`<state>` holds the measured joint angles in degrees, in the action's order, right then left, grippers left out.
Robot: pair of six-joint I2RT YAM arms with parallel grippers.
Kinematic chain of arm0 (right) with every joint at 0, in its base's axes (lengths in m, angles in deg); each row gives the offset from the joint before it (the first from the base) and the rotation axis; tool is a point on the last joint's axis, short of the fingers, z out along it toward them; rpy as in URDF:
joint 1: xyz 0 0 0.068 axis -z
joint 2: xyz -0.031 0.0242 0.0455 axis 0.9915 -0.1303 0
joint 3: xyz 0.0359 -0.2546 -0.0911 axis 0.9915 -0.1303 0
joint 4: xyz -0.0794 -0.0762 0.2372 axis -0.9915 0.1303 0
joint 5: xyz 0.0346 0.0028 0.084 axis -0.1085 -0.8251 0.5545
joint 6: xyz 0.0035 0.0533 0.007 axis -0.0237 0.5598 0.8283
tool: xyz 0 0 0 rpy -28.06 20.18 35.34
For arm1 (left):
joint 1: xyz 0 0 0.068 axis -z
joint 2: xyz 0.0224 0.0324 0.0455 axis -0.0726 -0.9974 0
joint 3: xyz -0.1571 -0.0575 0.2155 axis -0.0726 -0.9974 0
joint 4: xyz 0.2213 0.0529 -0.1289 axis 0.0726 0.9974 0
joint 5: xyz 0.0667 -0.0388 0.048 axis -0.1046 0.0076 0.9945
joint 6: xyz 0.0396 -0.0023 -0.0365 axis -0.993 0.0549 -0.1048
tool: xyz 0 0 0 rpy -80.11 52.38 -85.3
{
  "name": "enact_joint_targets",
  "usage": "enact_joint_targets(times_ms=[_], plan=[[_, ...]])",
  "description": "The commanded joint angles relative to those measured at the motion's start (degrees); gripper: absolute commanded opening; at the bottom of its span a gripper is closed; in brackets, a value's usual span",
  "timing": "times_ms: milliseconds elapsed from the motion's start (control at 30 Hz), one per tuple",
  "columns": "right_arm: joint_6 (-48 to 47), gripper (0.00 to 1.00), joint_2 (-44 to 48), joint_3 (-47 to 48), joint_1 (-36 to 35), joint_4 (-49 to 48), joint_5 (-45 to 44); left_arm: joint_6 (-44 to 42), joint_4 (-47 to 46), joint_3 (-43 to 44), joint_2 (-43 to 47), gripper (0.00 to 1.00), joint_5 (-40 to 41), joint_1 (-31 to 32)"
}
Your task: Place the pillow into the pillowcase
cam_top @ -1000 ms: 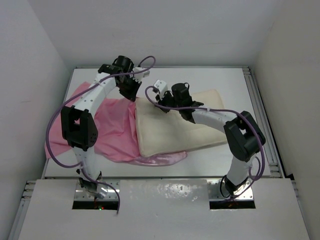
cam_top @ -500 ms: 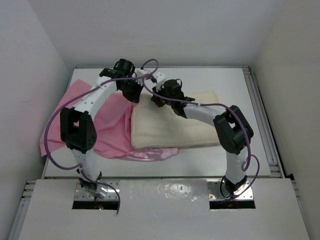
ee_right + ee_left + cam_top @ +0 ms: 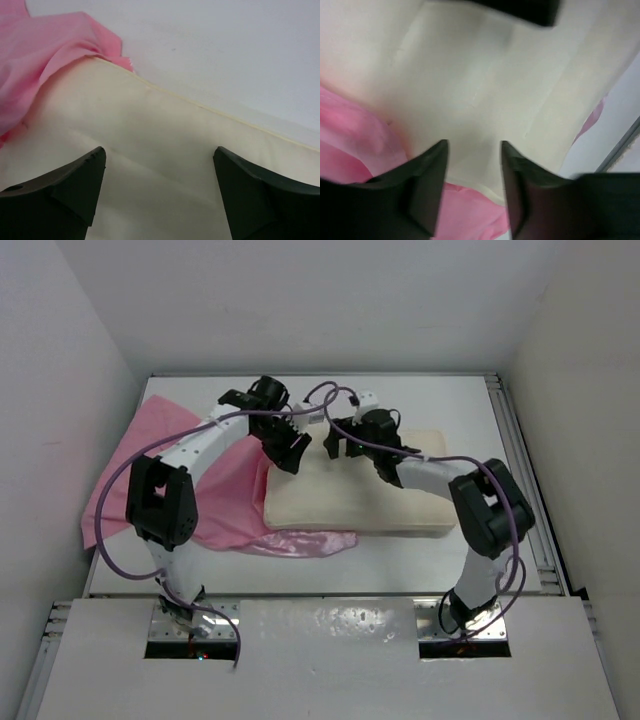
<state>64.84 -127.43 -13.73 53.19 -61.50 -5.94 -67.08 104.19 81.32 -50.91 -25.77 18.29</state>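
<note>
The cream pillow (image 3: 350, 495) lies flat mid-table, its left end on the pink pillowcase (image 3: 150, 475). A fold of the pillowcase (image 3: 300, 541) shows under its front edge. My left gripper (image 3: 291, 460) hovers over the pillow's left end, open with nothing between its fingers (image 3: 427, 185). In the left wrist view the pillow (image 3: 485, 90) fills the frame, with pillowcase (image 3: 350, 140) at the left. My right gripper (image 3: 336, 438) stands open over the pillow's back left part. The right wrist view shows the pillow (image 3: 175, 145) between the wide fingers (image 3: 75, 185), with pillowcase (image 3: 45, 55) at the upper left.
White walls close in the white table (image 3: 440, 405) at the back and both sides. A metal rail (image 3: 520, 460) runs along the right edge. Purple cables (image 3: 115, 480) loop along both arms. Bare table (image 3: 225, 50) lies beyond the pillow's back edge.
Both grippers have gone from shut to open and let go of the cloth. Both have shifted right over the pillow, which now lies flatter. The pillowcase has shifted slightly left.
</note>
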Motion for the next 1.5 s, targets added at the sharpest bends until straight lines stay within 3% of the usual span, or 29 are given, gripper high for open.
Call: enact_joint_targets(times_ms=[0,100,167,233,267,367,400,433,467,500,533,700,833,1033,1133,1200,1267,1333,1367,1467], plan=[[1.3,0.9,10.7,-6.8,2.0,-13.3,2.1,0.1,0.1,1.1,5.4,0.5,0.0,-0.6],[-1.0,0.92,16.5,-9.1,3.1,-12.8,5.9,1.8,0.1,3.5,7.5,0.58,1.3,-0.7],[-6.5,0.92,19.3,-9.7,2.6,-8.4,7.4,3.3,1.1,5.0,9.0,0.59,3.7,-0.7],[-13.6,0.76,23.6,-11.3,0.7,-2.2,9.4,3.9,2.6,3.9,10.9,0.55,7.3,-0.7],[-16.0,0.51,25.0,-12.5,-0.1,-0.1,10.2,4.1,2.6,2.2,11.7,0.41,9.3,-0.7],[-25.1,0.19,29.3,-15.1,-3.7,6.9,10.7,4.8,0.4,-7.6,14.8,0.09,17.5,-0.7],[-26.6,0.23,30.7,-15.6,-6.2,7.9,9.5,4.8,-0.5,-9.8,15.1,0.08,19.0,-0.7],[-29.2,0.34,31.4,-16.2,-7.3,9.0,8.9,5.2,-0.9,-11.8,15.1,0.08,21.3,-0.7],[-31.5,0.58,32.3,-17.2,-9.8,9.2,8.0,5.7,-1.9,-14.9,14.9,0.08,22.6,-0.7],[-31.5,0.58,32.4,-17.8,-11.2,9.4,8.0,5.7,-2.6,-16.0,14.9,0.09,23.5,-0.7],[-34.4,0.73,33.1,-18.1,-12.5,9.7,7.9,6.6,-3.5,-17.2,15.0,0.11,24.5,-0.7],[-40.7,0.93,32.5,-21.6,-20.1,7.0,4.8,9.4,-8.4,-21.7,15.2,0.35,27.8,-0.7],[-44.4,0.99,27.6,-19.4,-23.0,9.3,2.3,10.5,-11.1,-24.1,12.6,0.42,29.3,-0.6],[-45.5,0.99,21.8,-18.0,-25.0,9.9,1.8,10.0,-17.2,-29.7,11.8,0.5,18.2,-0.5],[-45.1,0.99,19.1,-18.1,-25.0,8.5,1.4,9.9,-19.2,-29.5,9.5,0.51,19.8,-0.5],[-44.2,0.99,16.5,-17.2,-25.1,7.4,-0.6,9.8,-19.9,-28.6,8.2,0.44,20.6,-0.7],[-41.9,0.98,14.6,-16.2,-25.0,4.8,-3.4,10.0,-20.2,-28.4,7.3,0.27,20.3,-0.6],[-39.6,0.83,11.8,-14.3,-24.7,4.9,-7.6,9.9,-19.9,-28.4,7.4,0.09,18.5,-0.7],[-38.4,0.68,10.9,-13.6,-24.3,6.1,-8.6,9.5,-19.2,-28.3,7.5,0.04,17.1,-0.7],[-37.5,0.51,9.5,-12.8,-24.1,6.5,-9.3,8.5,-18.1,-28.3,8.2,0.0,15.5,-0.7]])
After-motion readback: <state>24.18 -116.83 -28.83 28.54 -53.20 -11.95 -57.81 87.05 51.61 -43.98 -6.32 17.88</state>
